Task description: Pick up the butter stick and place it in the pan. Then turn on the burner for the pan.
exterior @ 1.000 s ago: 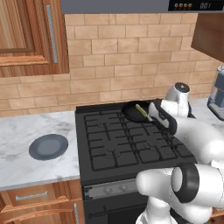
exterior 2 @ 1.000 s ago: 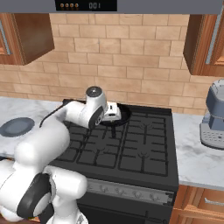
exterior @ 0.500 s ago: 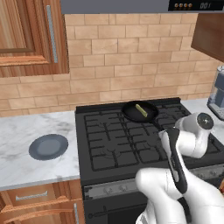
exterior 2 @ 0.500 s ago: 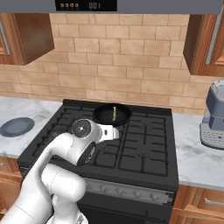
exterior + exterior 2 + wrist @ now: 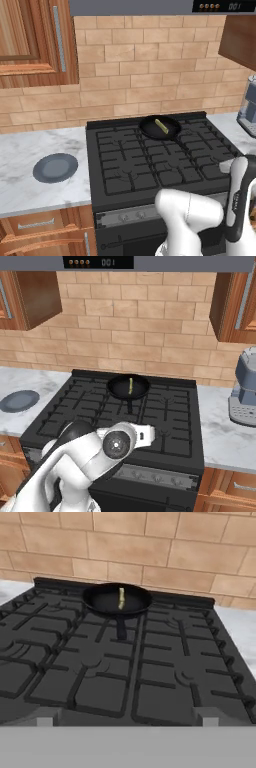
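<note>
Fingers (image 5: 44, 721) barely visible in the hand view, tips cut off at bottom; apart, holding nothing. Well ahead of them, pan (image 5: 117, 600) on the stove (image 5: 150, 677) back burner, handle toward fingers. Butter stick (image 5: 121, 598) inside, long axis pointing away from fingers.

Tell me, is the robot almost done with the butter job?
Halfway. Done: the butter stick lies inside the pan at the back of the stove. In hand: nothing; the arm sits low at the stove's front edge. Left: turning on the pan's burner; no flame shows under it.
</note>
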You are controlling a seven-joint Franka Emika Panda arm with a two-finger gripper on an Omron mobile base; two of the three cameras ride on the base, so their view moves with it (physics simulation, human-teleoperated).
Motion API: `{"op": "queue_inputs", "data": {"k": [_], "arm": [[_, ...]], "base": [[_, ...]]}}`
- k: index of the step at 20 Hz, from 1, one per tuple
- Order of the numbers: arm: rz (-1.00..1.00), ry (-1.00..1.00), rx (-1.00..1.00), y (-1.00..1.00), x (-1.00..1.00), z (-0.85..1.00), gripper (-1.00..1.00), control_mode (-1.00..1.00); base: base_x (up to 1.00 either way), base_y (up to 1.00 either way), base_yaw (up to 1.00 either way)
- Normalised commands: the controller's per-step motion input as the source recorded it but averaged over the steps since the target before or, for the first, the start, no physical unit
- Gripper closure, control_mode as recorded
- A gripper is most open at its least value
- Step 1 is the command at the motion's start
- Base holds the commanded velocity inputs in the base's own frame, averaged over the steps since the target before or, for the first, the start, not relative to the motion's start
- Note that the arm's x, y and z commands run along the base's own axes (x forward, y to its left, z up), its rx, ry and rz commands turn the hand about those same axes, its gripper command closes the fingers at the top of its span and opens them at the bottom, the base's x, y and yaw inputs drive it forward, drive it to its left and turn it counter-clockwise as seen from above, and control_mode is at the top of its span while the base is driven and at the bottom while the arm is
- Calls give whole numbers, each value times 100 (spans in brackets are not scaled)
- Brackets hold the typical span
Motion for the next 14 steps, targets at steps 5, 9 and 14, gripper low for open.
{"op": "queue_inputs", "data": {"k": [5, 9, 14], "arm": [[3, -6, 0, 1, -32, -70, -100, -100], [10, -3, -4, 0, -1, -69, -100, -100], [3, -20, -6, -7, -37, -66, -100, -100]], "base": [[0, 0, 0], [0, 0, 0], [0, 0, 0]]}}
